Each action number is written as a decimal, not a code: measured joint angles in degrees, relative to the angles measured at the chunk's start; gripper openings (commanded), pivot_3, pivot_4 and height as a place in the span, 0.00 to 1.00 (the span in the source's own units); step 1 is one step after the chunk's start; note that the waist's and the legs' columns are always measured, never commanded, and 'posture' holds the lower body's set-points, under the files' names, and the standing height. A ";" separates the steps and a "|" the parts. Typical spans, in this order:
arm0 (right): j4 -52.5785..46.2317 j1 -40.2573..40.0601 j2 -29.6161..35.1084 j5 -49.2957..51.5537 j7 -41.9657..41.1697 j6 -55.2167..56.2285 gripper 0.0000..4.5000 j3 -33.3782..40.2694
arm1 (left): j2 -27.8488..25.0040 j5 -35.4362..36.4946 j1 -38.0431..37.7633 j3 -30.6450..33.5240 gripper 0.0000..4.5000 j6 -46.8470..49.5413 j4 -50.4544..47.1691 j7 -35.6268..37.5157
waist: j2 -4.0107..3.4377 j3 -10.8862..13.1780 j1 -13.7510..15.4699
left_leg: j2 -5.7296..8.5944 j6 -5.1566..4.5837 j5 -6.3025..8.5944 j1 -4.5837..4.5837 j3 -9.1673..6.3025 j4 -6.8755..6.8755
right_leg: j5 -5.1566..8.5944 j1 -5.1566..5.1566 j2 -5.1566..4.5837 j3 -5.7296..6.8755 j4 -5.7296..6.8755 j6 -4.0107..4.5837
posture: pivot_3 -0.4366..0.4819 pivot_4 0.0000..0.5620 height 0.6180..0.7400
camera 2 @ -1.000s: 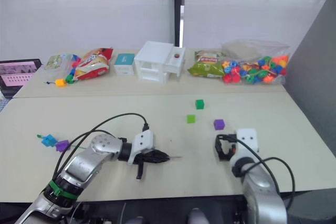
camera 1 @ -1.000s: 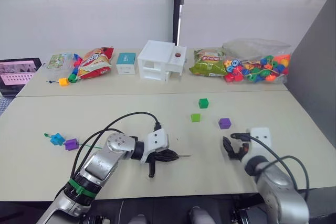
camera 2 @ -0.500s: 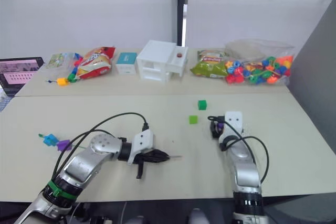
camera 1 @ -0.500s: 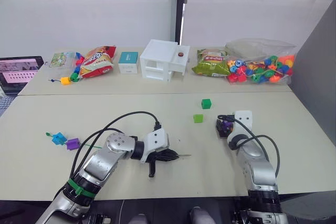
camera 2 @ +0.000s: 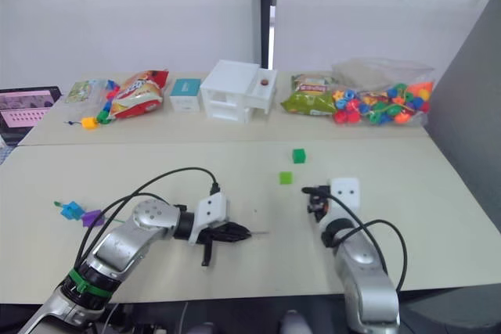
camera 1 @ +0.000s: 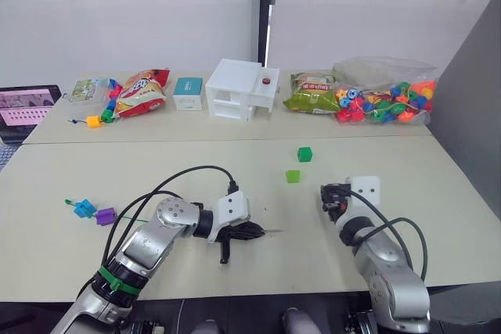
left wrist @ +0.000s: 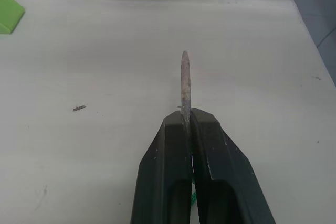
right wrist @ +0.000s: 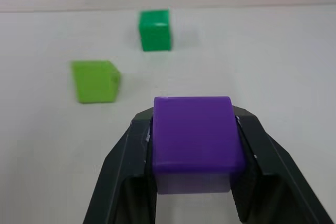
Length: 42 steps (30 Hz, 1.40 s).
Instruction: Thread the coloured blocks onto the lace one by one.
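left gripper [left wrist: 186, 121], clenched on the lace [left wrist: 185, 80], lies low over the near table [camera 1: 94, 185]; the stiff pale tip juts past the fingertips, pointing toward the robot's right, and a short bit of green cord shows between the fingers; the thin green cord runs back across the table toward the robot's left, ending beside a light blue block [camera 1: 84, 209] and a purple block [camera 1: 106, 216] that sit touching each other, whether on the cord cannot be told; right gripper [right wrist: 192, 129], grasping a second purple block [right wrist: 194, 135] squarely between its two black fingers, is held just above the table on the robot's right; ahead of it a light green block [right wrist: 94, 80] and a darker green block [right wrist: 155, 29] rest on the table, near each other but apart; on the far table, a clear bag [camera 1: 382, 99] holds many mixed-colour beads, beside a green snack packet [camera 1: 310, 93]; a white box [camera 1: 239, 89] with a red button stands mid-table, then a small teal box [camera 1: 188, 94], a red snack bag [camera 1: 141, 91] and a short bead string with a yellow cube [camera 1: 94, 121]; a screen [camera 1: 27, 107] sits at the far left edge.
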<state>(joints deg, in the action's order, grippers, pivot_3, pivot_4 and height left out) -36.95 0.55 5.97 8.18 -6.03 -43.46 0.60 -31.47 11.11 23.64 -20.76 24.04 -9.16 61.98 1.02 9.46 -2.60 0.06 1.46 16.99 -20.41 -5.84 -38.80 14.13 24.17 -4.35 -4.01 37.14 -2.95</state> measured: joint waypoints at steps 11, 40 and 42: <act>-4.80 -6.87 -1.39 -1.33 4.04 -10.78 0.27 -12.35 | -0.38 0.09 -0.01 0.07 0.00 0.02 0.00 0.09 | 0.02 -0.01 0.15 | 0.01 0.00 0.00 0.04 0.00 -0.03 | 0.01 -0.06 -0.02 0.02 -0.06 -0.01 | 0.48 0.27 1.00; 12.21 18.23 46.58 14.19 -54.30 3.62 0.99 -11.68 | -4.62 3.15 -1.58 2.79 0.00 5.21 -6.22 0.59 | 0.05 0.10 -0.18 | -0.02 -0.07 0.04 0.00 0.10 -0.05 | 0.04 -0.15 -0.01 0.04 -0.25 -0.07 | 0.48 0.27 1.00; 17.44 20.43 46.26 11.03 -57.80 10.26 0.99 -14.57 | -4.74 3.78 -1.81 3.05 0.00 6.20 -7.14 0.44 | 0.06 0.10 0.07 | -0.01 -0.07 0.04 -0.01 0.09 -0.06 | 0.03 -0.12 -0.03 0.04 -0.18 -0.06 | 0.48 0.27 1.00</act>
<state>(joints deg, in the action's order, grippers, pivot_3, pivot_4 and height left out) -19.52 20.98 52.23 19.21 -63.83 -33.20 -13.97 -36.21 14.89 21.83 -17.71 30.24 -16.29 62.42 1.08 9.56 -2.54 0.06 1.39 17.03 -20.43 -5.75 -38.86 14.16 24.06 -4.38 -3.96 36.96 -3.01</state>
